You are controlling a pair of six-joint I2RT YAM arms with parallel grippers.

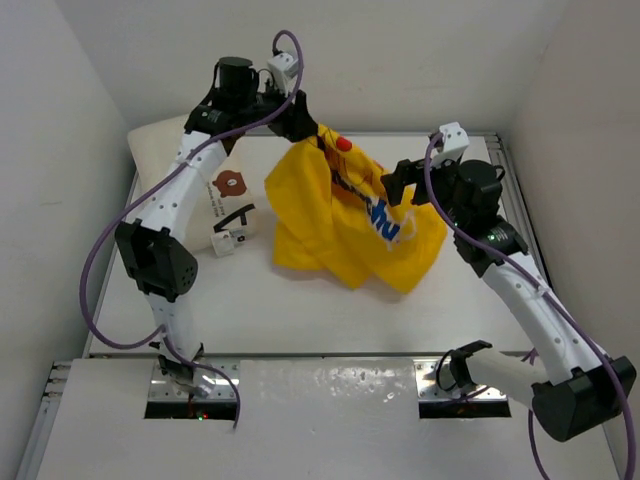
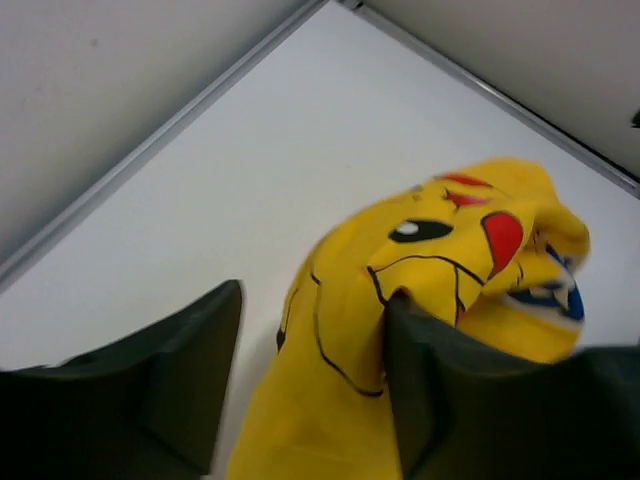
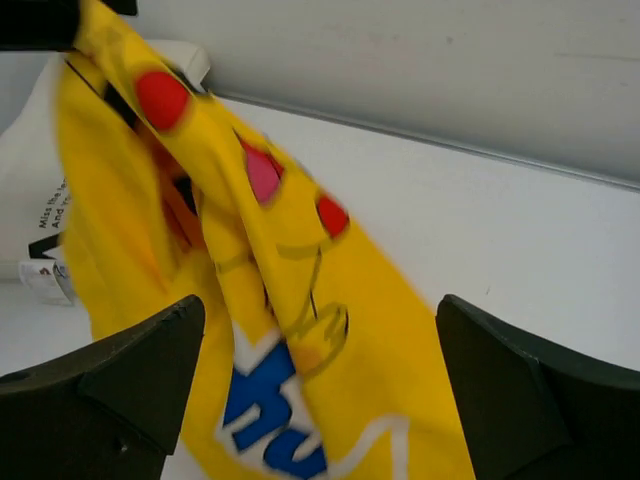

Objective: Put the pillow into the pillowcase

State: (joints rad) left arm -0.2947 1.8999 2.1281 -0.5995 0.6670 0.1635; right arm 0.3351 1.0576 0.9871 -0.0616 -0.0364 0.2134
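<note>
The yellow pillowcase (image 1: 340, 215) hangs in a crumpled bunch over the middle of the table, its top corner up at my left gripper (image 1: 305, 120). In the left wrist view that gripper (image 2: 315, 300) has its jaws apart, and the pillowcase (image 2: 340, 400) lies against the right finger (image 2: 440, 390) with a gap to the left one. My right gripper (image 1: 398, 185) is at the cloth's right side. Seen from the right wrist, it (image 3: 320, 310) stands wide open with the pillowcase (image 3: 300, 340) hanging beyond the gap, unpinched. The white pillow (image 1: 160, 150) lies at the back left, also seen as the pillow (image 3: 25, 170).
A bear print (image 1: 230, 183) and a small label (image 1: 222, 243) mark the pillow's near end. White walls close in the table (image 1: 300, 300) on the left, back and right, with a metal rail (image 1: 505, 170) along the right edge.
</note>
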